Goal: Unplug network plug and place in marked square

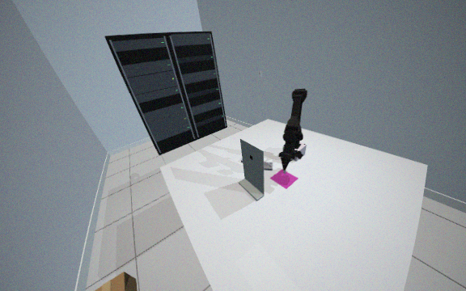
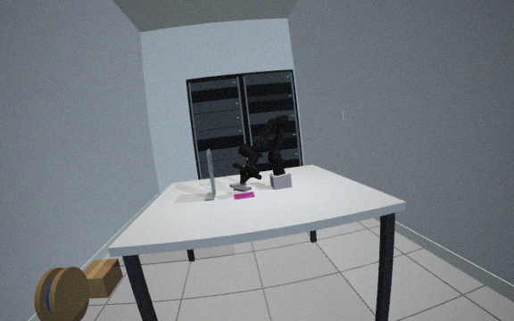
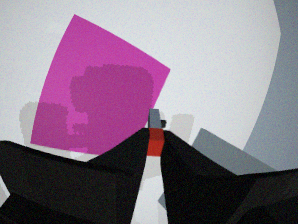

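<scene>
The plug (image 3: 154, 119), a small grey body with a red part between the fingers, is held by my gripper (image 3: 154, 135) (image 1: 285, 169) (image 2: 243, 182). The gripper is shut on it and points down. The magenta marked square (image 3: 80, 45) (image 1: 292, 179) (image 2: 244, 196) lies on the table; the plug's tip shows beside its edge in the wrist view, with the arm's shadow on the square. The plug's height above the table is hard to tell. The upright grey panel (image 1: 253, 171) (image 2: 211, 174) stands apart from the gripper, with a dark socket opening (image 1: 251, 158). The plug's thin tab cannot be made out clearly.
A low grey object (image 1: 269, 166) (image 2: 242, 188) lies on the white table (image 1: 338, 210) (image 2: 284, 209) between the panel and the arm. The arm's pale base block (image 2: 281, 181) stands right of the square in the exterior view. Server racks (image 1: 168, 89) (image 2: 244, 116) stand behind.
</scene>
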